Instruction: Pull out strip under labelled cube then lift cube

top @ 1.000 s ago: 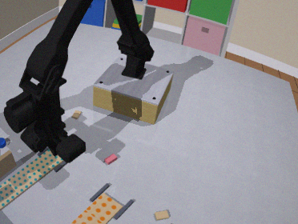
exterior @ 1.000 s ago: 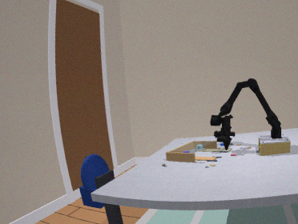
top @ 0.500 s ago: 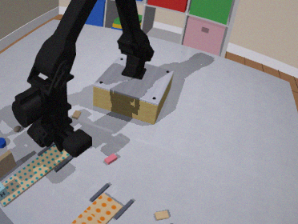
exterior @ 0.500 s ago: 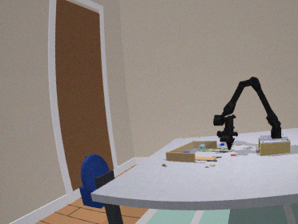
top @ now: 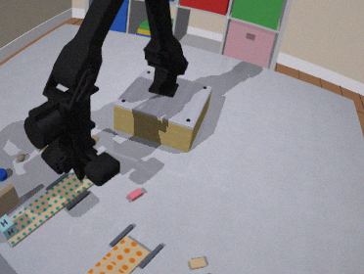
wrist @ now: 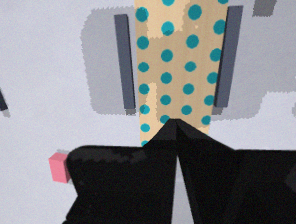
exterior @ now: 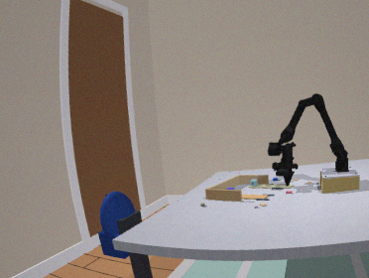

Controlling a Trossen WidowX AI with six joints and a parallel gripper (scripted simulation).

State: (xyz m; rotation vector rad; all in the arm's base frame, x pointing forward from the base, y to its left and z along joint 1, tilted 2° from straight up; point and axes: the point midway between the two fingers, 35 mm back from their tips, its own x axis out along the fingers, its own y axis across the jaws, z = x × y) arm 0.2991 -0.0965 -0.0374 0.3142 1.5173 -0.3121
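A tan strip with teal dots point(top: 49, 203) point(wrist: 175, 65) lies on the table between two dark grey guide bars point(top: 78, 201) point(wrist: 125, 62). The labelled cube point(top: 6, 222) point(exterior: 254, 184), pale teal and marked H, rests on the strip's far left end. My gripper point(top: 78, 175) point(wrist: 173, 123) point(exterior: 289, 183) is shut, and its closed tips press down on the near end of the teal-dotted strip, just outside the guide bars. Nothing is between the fingers.
A second strip with orange dots point(top: 122, 256) lies between its own bars at the front. A small pink block point(top: 135, 195) point(wrist: 58, 167) and a tan tile point(top: 198, 262) lie loose. The arm's wooden base box point(top: 161, 129) stands behind. A wooden tray point(exterior: 233, 191) sits left.
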